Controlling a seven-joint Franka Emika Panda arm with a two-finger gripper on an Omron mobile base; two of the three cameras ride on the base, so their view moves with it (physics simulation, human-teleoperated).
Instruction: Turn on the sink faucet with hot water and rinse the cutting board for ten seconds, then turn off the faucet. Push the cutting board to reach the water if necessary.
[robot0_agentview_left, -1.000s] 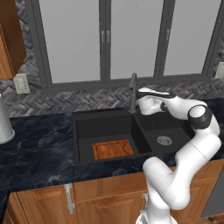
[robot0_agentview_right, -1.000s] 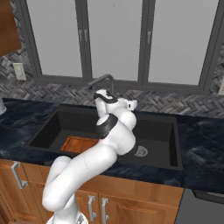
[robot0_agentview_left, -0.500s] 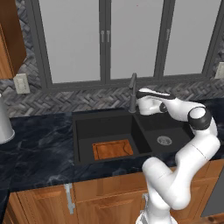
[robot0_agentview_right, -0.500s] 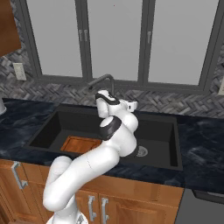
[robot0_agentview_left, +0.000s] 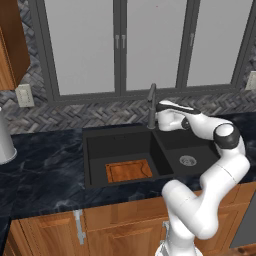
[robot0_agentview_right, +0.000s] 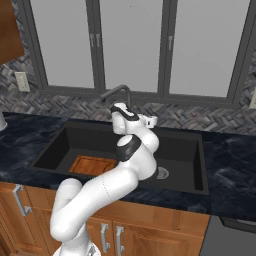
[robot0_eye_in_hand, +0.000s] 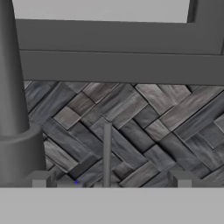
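The dark grey sink faucet (robot0_agentview_left: 151, 104) (robot0_agentview_right: 118, 92) stands behind the black double-basin sink (robot0_agentview_left: 118, 131) (robot0_agentview_right: 65, 134). No stream falls from its spout. My gripper (robot0_agentview_left: 156, 121) (robot0_agentview_right: 121, 109) is open, level with the faucet's base and just to its right. In the hand view the faucet's column (robot0_eye_in_hand: 10, 87) fills the left side. Its thin lever (robot0_eye_in_hand: 107, 153) stands upright between my two fingertips (robot0_eye_in_hand: 42, 178), touching neither. The orange-brown cutting board (robot0_agentview_left: 129, 171) (robot0_agentview_right: 92, 165) lies flat on the large basin's floor, well below and in front of the spout.
The smaller basin holds a round silver drain (robot0_agentview_left: 187, 160) (robot0_agentview_right: 161, 173). Dark marble counter (robot0_agentview_left: 45, 170) surrounds the sink, with a silver canister (robot0_agentview_left: 4, 142) at far left. A herringbone backsplash (robot0_eye_in_hand: 144, 127) and grey window frames rise close behind the faucet.
The hand has edged slightly closer to the faucet base. Its jaws stay wide. The cutting board has not moved.
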